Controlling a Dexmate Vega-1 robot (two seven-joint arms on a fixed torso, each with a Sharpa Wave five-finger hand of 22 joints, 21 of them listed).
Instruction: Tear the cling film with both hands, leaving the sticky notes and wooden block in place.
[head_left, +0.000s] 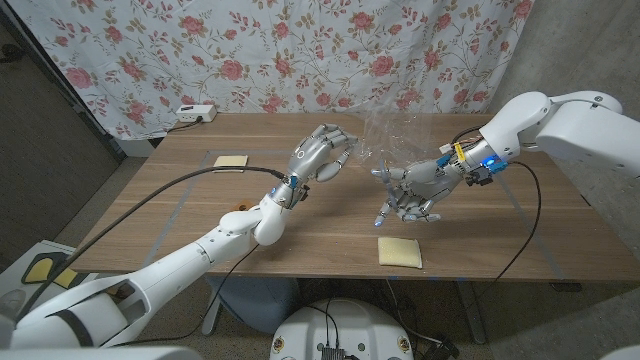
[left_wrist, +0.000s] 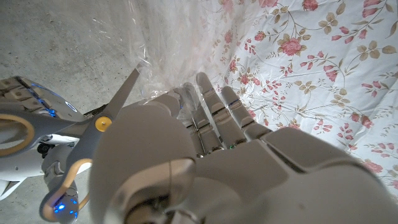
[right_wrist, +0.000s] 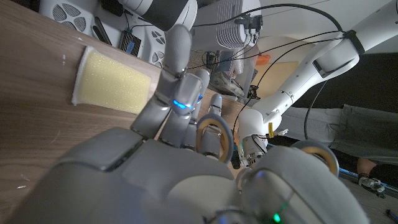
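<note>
1. While both hands hover mid-bench, cling film (head_left: 395, 135) hangs loose from the left one.
2. Left hand (head_left: 322, 155) fingers (left_wrist: 211, 109) grip film.
3. Right hand (head_left: 420, 188) fingers: grip scissors.
4. Sticky notes (head_left: 400, 252) lie near-right, untouched.

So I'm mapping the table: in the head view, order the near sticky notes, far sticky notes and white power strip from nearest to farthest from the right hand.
1. Near sticky notes, just below the right hand, toward the table's front edge.
2. Far sticky notes, across the table on the robot's left.
3. White power strip, at the far left corner by the curtain.
</note>
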